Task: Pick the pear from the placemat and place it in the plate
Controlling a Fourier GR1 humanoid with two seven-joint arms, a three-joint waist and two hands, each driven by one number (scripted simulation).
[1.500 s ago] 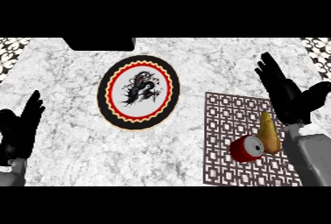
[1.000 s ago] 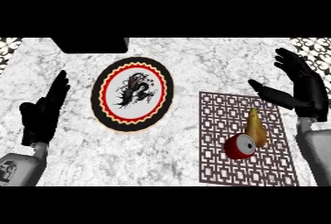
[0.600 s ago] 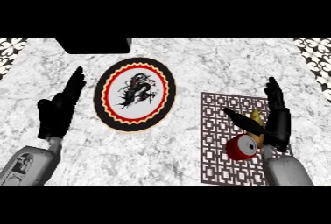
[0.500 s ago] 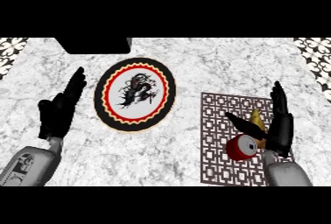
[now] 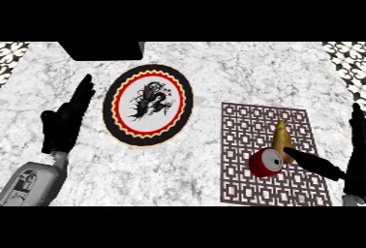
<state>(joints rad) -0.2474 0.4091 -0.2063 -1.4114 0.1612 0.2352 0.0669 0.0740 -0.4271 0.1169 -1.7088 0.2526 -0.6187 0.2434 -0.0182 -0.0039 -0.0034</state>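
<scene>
The pear (image 5: 281, 135) is lying on the placemat (image 5: 243, 145), a brown lattice-patterned mat spread over the right part of the white marbled desk (image 5: 214, 68). The pear's narrow end is pointing away from the robot, and its wider end is being partly covered by the thumb of the right robot hand (image 5: 354, 167). Just beside the pear, at its lower left, a red can (image 5: 266, 162) is standing upright on the same mat, apparently touching the fruit.

The right robot hand is being held at the right edge of the view, its fingers straight and pointing up, its thumb spread apart and stretched leftward across the mat until the tip is meeting the pear's base. Nothing is being clasped by it; the pear is sitting to the left of the palm, in the gap between thumb and fingers.

The plate (image 5: 148, 105), round with a black rim, a red and yellow ring and a dark dragon figure in the middle, is resting on the desk well apart from the mat, to its left. The left robot hand (image 5: 63, 123) is being held open left of the plate, fingers straight and angled upward.
</scene>
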